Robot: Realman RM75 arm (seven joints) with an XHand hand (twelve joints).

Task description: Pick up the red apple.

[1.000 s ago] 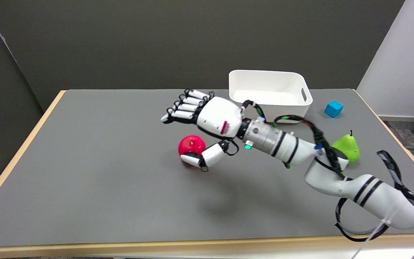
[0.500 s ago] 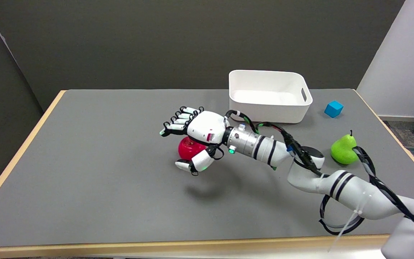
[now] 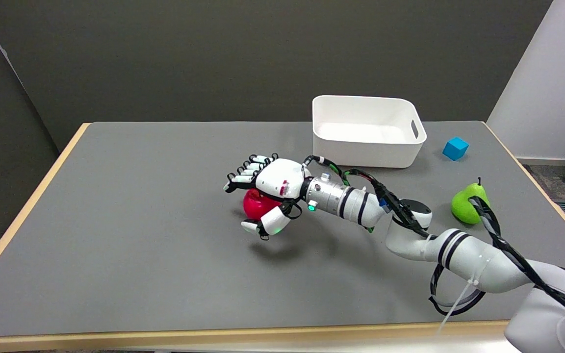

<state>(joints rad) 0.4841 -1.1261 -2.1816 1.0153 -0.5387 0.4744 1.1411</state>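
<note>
The red apple (image 3: 255,206) sits on the grey table near its middle, partly covered from above by my right hand (image 3: 269,190). The palm hovers right over the apple. The fingers (image 3: 245,172) stretch out past its far side and the thumb (image 3: 269,225) reaches along its near side. Fingers and thumb stand apart and do not close around the fruit. Whether the palm touches the apple cannot be told. The arm reaches in from the lower right.
A white bin (image 3: 368,129) stands at the back of the table (image 3: 115,220). A blue cube (image 3: 455,148) lies to its right. A green pear (image 3: 466,203) stands near the right edge, partly behind the arm's cable.
The hand has come down and toward the apple, from beside and above it to right over it. The arm has dropped lower with it. The apple has not moved.
</note>
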